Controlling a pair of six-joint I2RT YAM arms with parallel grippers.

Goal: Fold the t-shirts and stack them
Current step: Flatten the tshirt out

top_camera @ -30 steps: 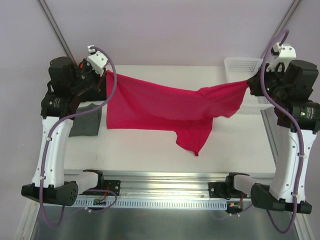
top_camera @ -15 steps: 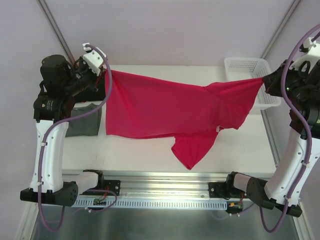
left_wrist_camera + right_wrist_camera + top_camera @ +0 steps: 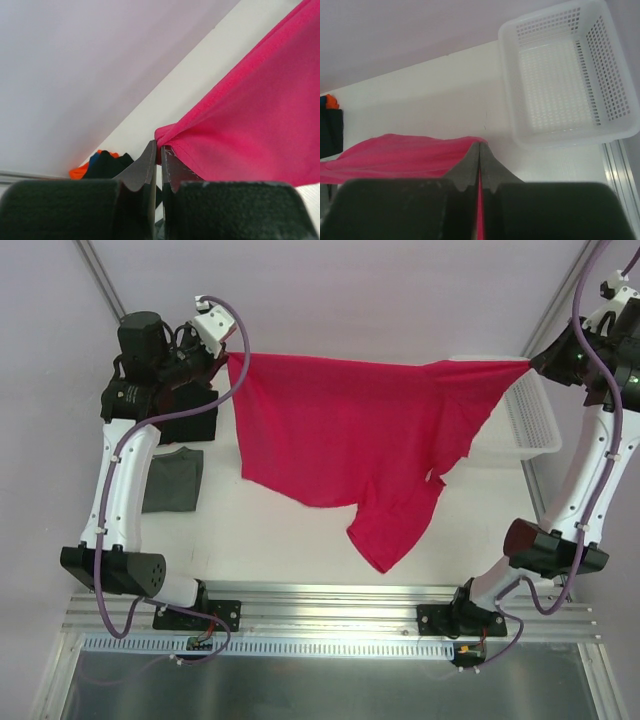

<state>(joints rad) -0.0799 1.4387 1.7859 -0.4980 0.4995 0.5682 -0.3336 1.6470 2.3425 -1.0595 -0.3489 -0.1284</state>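
While both arms are reaching up and outward, a crimson-pink t-shirt (image 3: 340,430) is hanging between them like a banner over the far half of the white table (image 3: 260,540). The left gripper (image 3: 227,358) is pinching the shirt's far-left corner, jaws pressed together on a bunched fold of cloth (the wrist view is showing this plainly). The right gripper (image 3: 530,364) is clamping the far-right corner, with a thin line of pink cloth showing between its closed jaws. The top edge is running nearly straight, the body is drooping below it, and one sleeve is dangling lowest, toward the near middle.

A folded grey-green shirt (image 3: 175,480) is lying on the left of the table, beside the left arm. Farther back on the left, a folded black shirt (image 3: 107,165) is sitting with a blue shirt (image 3: 94,159) and an orange shirt (image 3: 77,173) peeking out behind it. A white mesh basket (image 3: 535,430) is sitting at the far right, and from overhead the pink shirt's right end is overlapping its rim.

The step in hand is probably spreading the shirt so it can be laid flat for folding. Doing it well likely means holding the top edge level and taut, lowering both corners together, letting the dangling sleeve touch down first, and landing the cloth between the folded shirts and the basket.

No brand, label or writing is showing legibly anywhere.
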